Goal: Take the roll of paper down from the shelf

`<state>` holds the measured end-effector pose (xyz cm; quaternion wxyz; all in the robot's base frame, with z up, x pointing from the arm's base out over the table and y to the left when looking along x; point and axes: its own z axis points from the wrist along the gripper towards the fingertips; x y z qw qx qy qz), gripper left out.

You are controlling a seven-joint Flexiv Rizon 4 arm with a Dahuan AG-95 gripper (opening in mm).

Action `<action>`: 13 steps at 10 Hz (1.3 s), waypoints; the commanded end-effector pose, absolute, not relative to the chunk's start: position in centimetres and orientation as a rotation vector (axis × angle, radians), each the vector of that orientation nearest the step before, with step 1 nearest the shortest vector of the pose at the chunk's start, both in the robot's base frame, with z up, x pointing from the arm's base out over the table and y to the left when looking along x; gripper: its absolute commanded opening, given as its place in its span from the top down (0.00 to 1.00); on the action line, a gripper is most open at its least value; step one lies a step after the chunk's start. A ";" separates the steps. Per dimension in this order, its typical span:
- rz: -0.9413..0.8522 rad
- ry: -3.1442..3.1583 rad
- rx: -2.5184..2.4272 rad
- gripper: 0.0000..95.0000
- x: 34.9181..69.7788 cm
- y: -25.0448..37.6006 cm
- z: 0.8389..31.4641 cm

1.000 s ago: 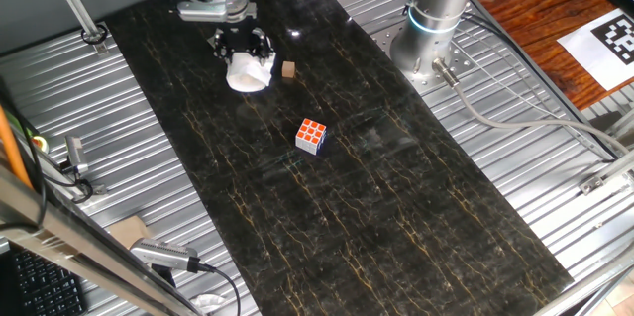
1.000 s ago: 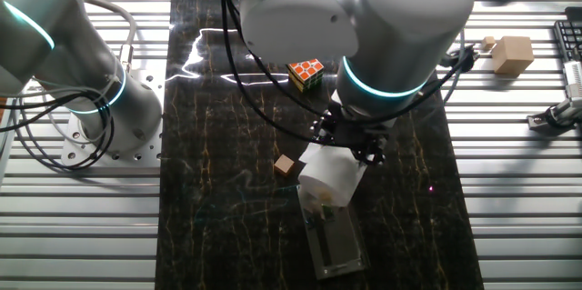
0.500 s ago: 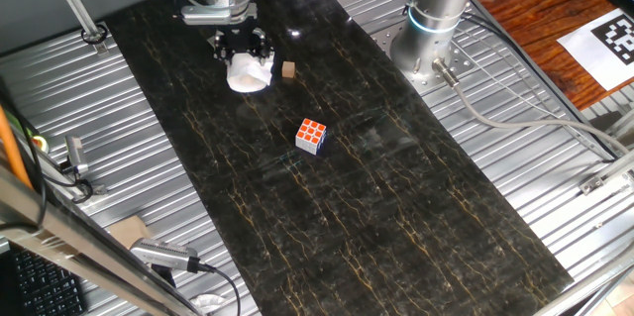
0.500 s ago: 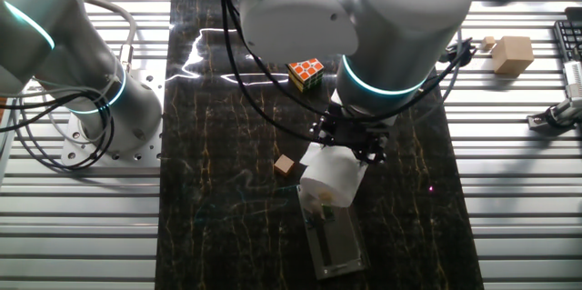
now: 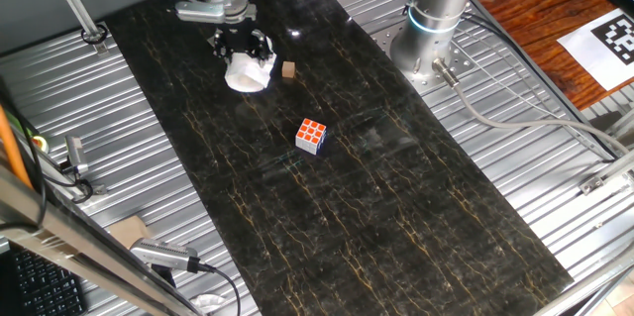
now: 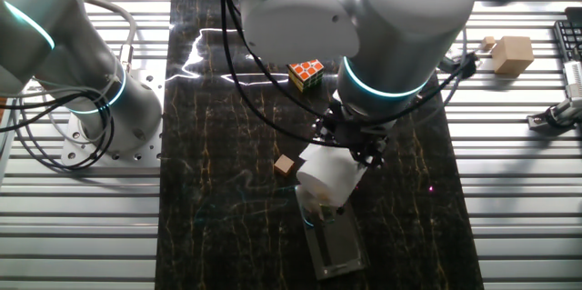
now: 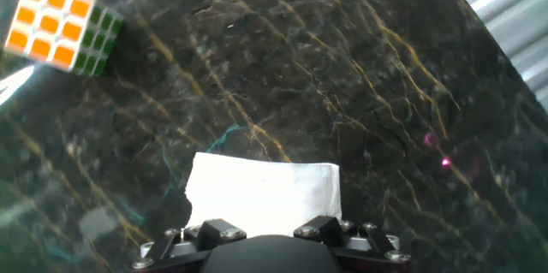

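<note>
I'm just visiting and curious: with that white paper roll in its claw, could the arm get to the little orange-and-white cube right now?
Probably not as things stand. The cube sits in the open with nothing around it, so the path looks free, but the gripper is closed on the roll of paper, so it would likely need to put that down first.

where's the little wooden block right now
In one fixed view the small wooden block sits on the dark table top just right of the roll of paper in the hand, up-left of the colour cube.
</note>
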<state>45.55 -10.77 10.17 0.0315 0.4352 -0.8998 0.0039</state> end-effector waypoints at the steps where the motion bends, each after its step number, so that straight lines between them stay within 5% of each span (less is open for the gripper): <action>1: 0.018 -2.837 1.171 1.00 45.6 -8.1 10.6; 11: -0.032 -2.949 0.866 1.00 45.4 -2.9 9.9; 13: -0.018 -2.911 0.984 0.60 45.4 -2.9 9.8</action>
